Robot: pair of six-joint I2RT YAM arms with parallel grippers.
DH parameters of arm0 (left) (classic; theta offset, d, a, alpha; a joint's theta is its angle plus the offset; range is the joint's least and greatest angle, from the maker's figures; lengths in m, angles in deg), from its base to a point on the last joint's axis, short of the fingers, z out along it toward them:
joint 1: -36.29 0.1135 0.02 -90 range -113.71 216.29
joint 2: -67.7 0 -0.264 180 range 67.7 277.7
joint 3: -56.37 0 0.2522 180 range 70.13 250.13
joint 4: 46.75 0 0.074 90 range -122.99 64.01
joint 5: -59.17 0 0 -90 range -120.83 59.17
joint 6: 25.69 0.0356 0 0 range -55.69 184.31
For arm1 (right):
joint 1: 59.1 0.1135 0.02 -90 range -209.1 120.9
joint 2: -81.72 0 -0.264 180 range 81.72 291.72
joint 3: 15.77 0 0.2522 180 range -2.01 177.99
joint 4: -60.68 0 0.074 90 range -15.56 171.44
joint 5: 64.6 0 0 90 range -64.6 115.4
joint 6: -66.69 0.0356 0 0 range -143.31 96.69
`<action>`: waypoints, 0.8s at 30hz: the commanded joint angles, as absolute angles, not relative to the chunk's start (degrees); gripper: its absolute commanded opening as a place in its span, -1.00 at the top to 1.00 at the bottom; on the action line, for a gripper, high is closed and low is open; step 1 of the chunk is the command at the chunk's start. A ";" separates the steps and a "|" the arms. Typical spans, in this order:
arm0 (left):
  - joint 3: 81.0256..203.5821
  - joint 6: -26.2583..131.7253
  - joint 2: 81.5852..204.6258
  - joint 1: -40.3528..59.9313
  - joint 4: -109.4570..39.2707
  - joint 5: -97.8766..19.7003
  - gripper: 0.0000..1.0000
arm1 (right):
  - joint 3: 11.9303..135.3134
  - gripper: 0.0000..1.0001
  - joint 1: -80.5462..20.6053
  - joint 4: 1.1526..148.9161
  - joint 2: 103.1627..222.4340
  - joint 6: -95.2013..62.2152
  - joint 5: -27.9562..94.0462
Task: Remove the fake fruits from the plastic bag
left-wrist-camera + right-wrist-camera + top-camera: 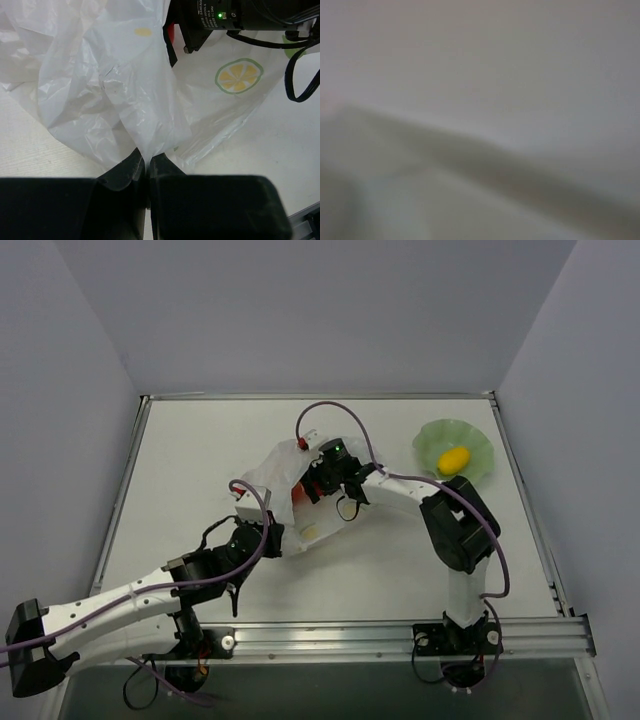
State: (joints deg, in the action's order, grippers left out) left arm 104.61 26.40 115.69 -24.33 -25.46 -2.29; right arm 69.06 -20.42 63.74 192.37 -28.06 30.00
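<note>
1. The plastic bag (283,480) is seen lying crumpled near the middle of the desk (200,460), between the two arms; it is thin, translucent and white.
2. A lemon-slice print (239,75) is shown on the bag's film in the left wrist view.
3. The left pincer (148,162) is clenched on a gathered fold at the bag's near edge; the film is pinched between the two black fingers (125,172), which are pressed together.
4. In the top view, the left pincer is found at the bag's near-left corner, with the left arm stretched in from the desk's near-left side.
5. The right pincer (308,488) is pushed into the bag's mouth from the right, its fingertips in sight in the top view.
6. Whether the right pincer is released or grasping something cannot be told: the right wrist view is filled by a grey-white blur.
7. A red fruit (298,492) is glimpsed inside the bag, just beside the right pincer; only a small part of it is seen, and contact cannot be judged.
8. A yellow oval fruit (453,459) is seen outside the bag, resting in the pale green wavy-edged dish (432,438).
9. The dish is placed at the desk's far right, well apart from the bag.
</note>
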 commanded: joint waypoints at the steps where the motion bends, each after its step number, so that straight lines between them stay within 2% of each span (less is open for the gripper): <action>1: 106.70 26.43 115.60 -23.92 -26.22 -1.74 0.95 | 66.46 -0.09 -19.99 58.71 186.06 -25.95 26.90; 9: 107.84 26.43 115.60 -23.92 -26.66 -0.77 0.95 | 59.60 -0.09 -14.81 58.26 172.35 -23.75 26.45; 16: 111.00 29.15 117.09 -23.83 -28.60 2.82 0.95 | 52.49 -0.13 -7.96 57.30 166.10 -18.48 30.59; 20: 111.53 29.33 116.75 -23.74 -28.16 3.71 0.95 | 49.41 -0.12 -5.40 58.44 158.12 -15.85 26.03; 24: 111.27 28.80 115.07 -22.69 -29.47 4.07 0.95 | 45.45 -0.08 -5.75 60.02 144.14 -15.05 16.65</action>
State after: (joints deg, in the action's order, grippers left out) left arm 108.81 28.17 116.41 -23.68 -27.12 2.19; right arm 45.52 -5.01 61.14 154.16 -17.24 25.31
